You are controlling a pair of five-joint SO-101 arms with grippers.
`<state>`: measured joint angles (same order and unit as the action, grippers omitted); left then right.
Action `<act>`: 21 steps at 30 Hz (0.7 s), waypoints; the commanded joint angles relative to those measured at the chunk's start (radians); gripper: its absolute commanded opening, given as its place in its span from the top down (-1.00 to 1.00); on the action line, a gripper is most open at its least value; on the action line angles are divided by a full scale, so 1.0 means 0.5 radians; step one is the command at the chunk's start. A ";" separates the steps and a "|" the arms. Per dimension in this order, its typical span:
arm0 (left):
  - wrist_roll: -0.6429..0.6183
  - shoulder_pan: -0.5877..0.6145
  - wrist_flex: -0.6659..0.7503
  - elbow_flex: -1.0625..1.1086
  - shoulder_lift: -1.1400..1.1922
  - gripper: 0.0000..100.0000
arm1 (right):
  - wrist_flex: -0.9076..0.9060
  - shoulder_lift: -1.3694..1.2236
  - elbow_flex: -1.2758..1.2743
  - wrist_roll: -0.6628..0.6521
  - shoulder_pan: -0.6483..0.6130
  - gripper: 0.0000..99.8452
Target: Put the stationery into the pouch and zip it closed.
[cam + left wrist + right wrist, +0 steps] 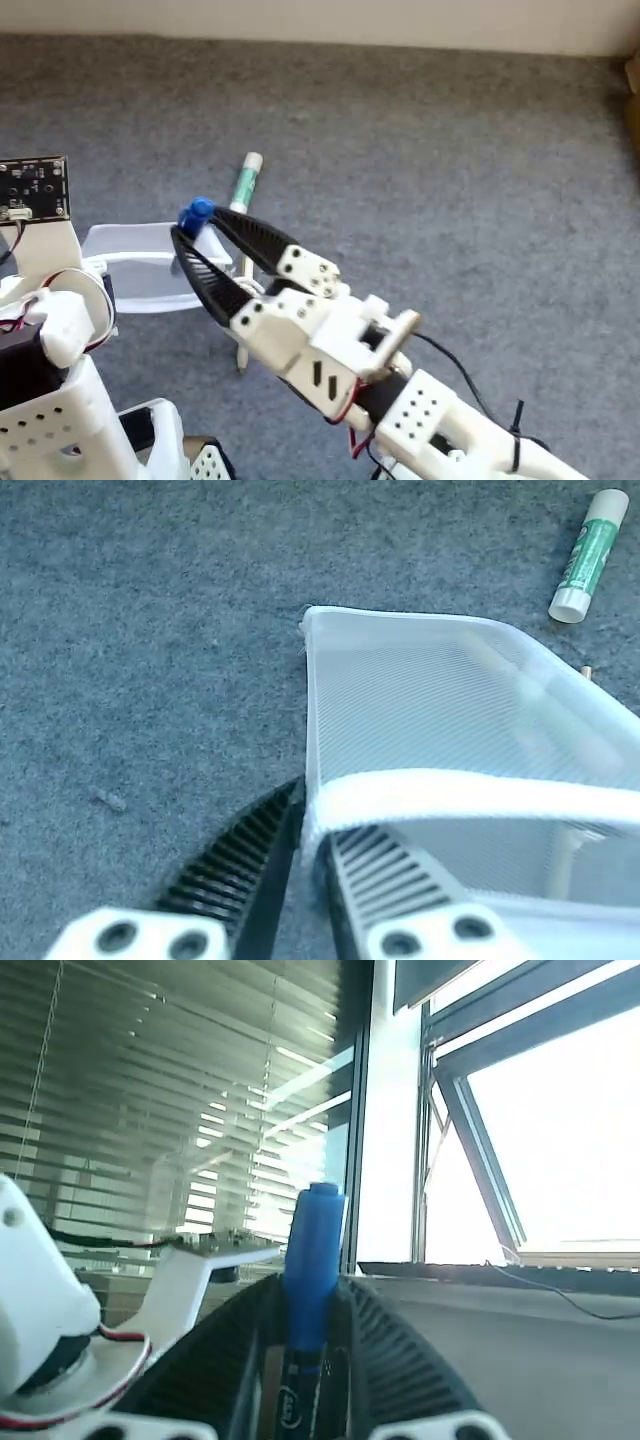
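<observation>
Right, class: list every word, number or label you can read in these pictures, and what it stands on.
No text is legible.
glue stick: green label print, too blurred.
blue pen: small mark on its barrel, unreadable.
circuit board: markings too small.
pouch: no print.

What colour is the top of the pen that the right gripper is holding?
Blue. The pen shows best in the right wrist view, upright in the right gripper.

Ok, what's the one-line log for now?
left end effector: shut on pouch rim | right end effector: holds blue pen near pouch | glue stick: on carpet
</observation>
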<state>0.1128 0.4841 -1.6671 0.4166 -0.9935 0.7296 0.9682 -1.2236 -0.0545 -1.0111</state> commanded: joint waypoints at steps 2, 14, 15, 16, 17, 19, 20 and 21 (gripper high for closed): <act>-0.018 -0.020 0.037 -0.011 -0.014 0.99 | 0.075 -0.005 -0.087 -0.003 0.020 0.99; -0.018 -0.020 0.031 -0.011 -0.017 0.99 | 0.069 -0.011 -0.404 -0.003 -0.143 0.99; -0.015 -0.020 0.031 -0.011 -0.017 0.99 | 0.069 -0.014 -0.416 -0.003 -0.143 0.99; -0.015 -0.020 0.031 -0.011 -0.017 0.99 | 0.069 -0.014 -0.422 -0.003 -0.143 0.99; -0.015 -0.020 0.031 -0.011 -0.017 0.99 | 0.066 -0.014 -0.422 -0.003 -0.143 0.99; -0.015 -0.020 0.031 -0.011 -0.017 0.99 | 0.066 -0.014 -0.422 -0.003 -0.143 0.98; -0.015 -0.020 0.031 -0.011 -0.017 0.99 | 0.066 -0.014 -0.422 -0.003 -0.143 0.98; -0.015 -0.020 0.031 -0.011 -0.017 0.99 | 0.066 -0.014 -0.422 -0.003 -0.143 0.98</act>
<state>0.1128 0.4841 -1.6671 0.4166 -0.9935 0.7434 0.9636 -1.4415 -0.0560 -1.0664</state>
